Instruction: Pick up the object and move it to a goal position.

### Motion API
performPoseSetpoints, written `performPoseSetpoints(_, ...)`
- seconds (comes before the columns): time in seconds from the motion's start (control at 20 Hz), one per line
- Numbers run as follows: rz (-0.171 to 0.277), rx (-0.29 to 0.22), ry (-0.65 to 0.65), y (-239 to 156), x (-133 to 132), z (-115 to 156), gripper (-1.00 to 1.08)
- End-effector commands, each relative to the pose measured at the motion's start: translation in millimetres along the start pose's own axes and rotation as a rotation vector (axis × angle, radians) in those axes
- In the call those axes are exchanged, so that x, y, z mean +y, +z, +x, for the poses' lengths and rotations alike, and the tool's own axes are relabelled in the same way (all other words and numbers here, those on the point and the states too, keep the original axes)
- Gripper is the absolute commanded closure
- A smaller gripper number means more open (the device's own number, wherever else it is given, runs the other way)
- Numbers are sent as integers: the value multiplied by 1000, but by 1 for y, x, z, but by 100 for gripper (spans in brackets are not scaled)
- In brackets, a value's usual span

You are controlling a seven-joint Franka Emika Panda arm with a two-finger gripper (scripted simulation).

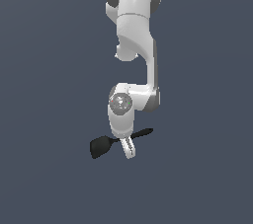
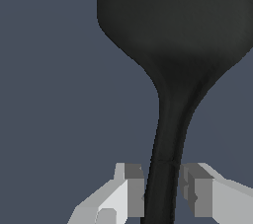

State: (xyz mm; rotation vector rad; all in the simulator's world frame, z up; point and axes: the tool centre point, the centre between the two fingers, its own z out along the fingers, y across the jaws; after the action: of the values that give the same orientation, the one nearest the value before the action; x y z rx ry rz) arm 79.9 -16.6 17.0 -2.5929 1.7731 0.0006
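The black spatula [image 1: 100, 146] lies roughly level, its squarish blade toward the exterior view's left and its thin handle running up to the right. My gripper [image 1: 130, 153] points down and crosses the handle near its middle. In the wrist view the blade [image 2: 173, 20] fills the upper part, and the handle runs down between the two grey pads [image 2: 134, 191]. My gripper [image 2: 162, 191] is closed to the handle's width and shut on it. I cannot tell whether the spatula rests on the surface or hangs above it.
The white arm [image 1: 133, 20] reaches down from the top of the exterior view. The ground around it is a plain dark blue-grey surface [image 1: 49, 119] with no other objects or edges in view.
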Motion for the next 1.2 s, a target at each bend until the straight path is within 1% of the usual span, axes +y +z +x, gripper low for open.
performPoseSetpoints(0.0, 0, 0, 0, 0, 0, 0, 108)
performPoseSetpoints(0.3, 0, 0, 0, -7, 0, -3, 108)
performPoseSetpoints(0.55, 0, 0, 0, -27, 0, -13, 108)
performPoseSetpoints(0.7, 0, 0, 0, -47, 0, -22, 108)
performPoseSetpoints(1.15, 0, 0, 1, -123, 0, -55, 108)
